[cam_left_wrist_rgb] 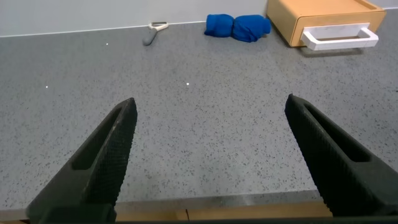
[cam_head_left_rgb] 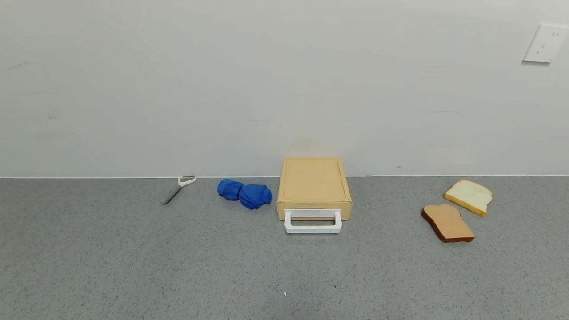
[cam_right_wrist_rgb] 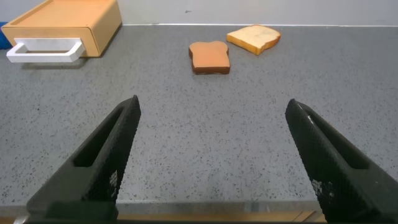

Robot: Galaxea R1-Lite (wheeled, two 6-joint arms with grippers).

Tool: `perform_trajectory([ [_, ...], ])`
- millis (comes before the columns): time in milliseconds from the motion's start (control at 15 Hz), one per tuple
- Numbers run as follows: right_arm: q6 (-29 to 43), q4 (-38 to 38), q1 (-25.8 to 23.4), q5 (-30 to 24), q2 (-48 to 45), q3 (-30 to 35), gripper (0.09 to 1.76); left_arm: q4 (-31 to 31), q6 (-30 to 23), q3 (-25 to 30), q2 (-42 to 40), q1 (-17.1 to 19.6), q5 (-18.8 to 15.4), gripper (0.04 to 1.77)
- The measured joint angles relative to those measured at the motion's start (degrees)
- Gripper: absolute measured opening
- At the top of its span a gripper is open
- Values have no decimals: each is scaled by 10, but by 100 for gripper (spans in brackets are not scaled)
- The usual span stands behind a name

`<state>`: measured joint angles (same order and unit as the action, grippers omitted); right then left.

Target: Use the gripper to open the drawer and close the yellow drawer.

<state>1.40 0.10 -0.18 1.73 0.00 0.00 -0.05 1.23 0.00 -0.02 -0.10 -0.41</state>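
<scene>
The pale-yellow drawer case (cam_head_left_rgb: 314, 182) stands against the wall at the counter's middle. Its drawer is pushed in, with the white loop handle (cam_head_left_rgb: 313, 222) sticking out toward me. The case also shows in the left wrist view (cam_left_wrist_rgb: 323, 18) and the right wrist view (cam_right_wrist_rgb: 68, 22). Neither arm shows in the head view. My left gripper (cam_left_wrist_rgb: 211, 109) is open and empty, well up over the counter's near edge, far from the drawer. My right gripper (cam_right_wrist_rgb: 214, 109) is open and empty, also at the near edge.
A blue crumpled cloth (cam_head_left_rgb: 245, 193) lies just left of the case. A peeler (cam_head_left_rgb: 178, 188) lies farther left by the wall. Two bread slices, one brown (cam_head_left_rgb: 447, 222) and one white (cam_head_left_rgb: 469, 196), lie at the right. A wall socket (cam_head_left_rgb: 544, 43) is at upper right.
</scene>
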Motion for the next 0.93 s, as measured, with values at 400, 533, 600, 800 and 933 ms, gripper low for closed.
perform_trajectory([
  [400,0,0,0,0,0,0,171,0,0,0,0,0,0,172],
  [533,0,0,0,0,0,0,171,0,0,0,0,0,0,172],
  [600,0,0,0,0,0,0,171,0,0,0,0,0,0,172],
  [800,0,0,0,0,0,0,171,0,0,0,0,0,0,172],
  [933,0,0,0,0,0,0,171,0,0,0,0,0,0,172],
])
